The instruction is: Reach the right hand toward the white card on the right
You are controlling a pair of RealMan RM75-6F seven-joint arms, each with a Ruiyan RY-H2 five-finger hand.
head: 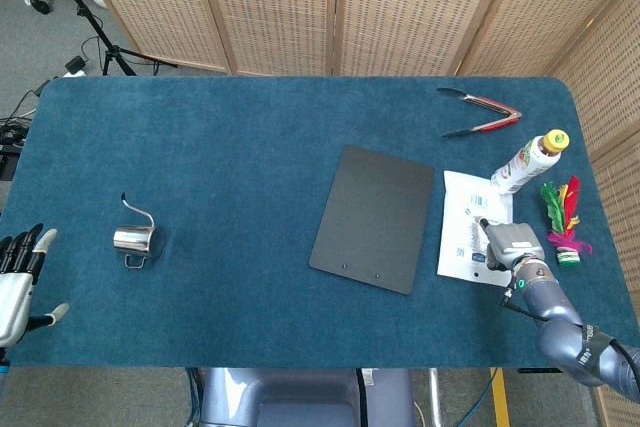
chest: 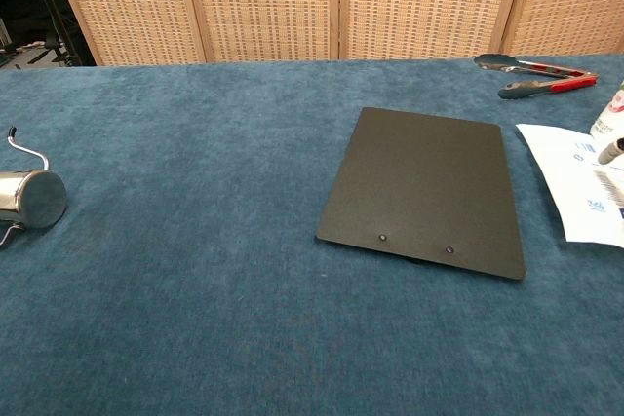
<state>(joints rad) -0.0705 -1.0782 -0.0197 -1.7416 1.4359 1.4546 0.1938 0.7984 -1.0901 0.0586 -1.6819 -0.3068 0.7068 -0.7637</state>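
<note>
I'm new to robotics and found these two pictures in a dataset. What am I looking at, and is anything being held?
A two-armed robot with humanlike hands works at a blue table. One camera looks down from its head, the other forward from its chest. The right hand is over the white card; whether it touches it, I cannot tell. The left hand waits at the edge, fingers apart, holding nothing. Also there: a black clipboard, metal cup, tongs, bottle and colourful feathers.

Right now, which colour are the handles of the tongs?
The tongs have red handles with grey metal tips; the chest view shows it best.
</note>
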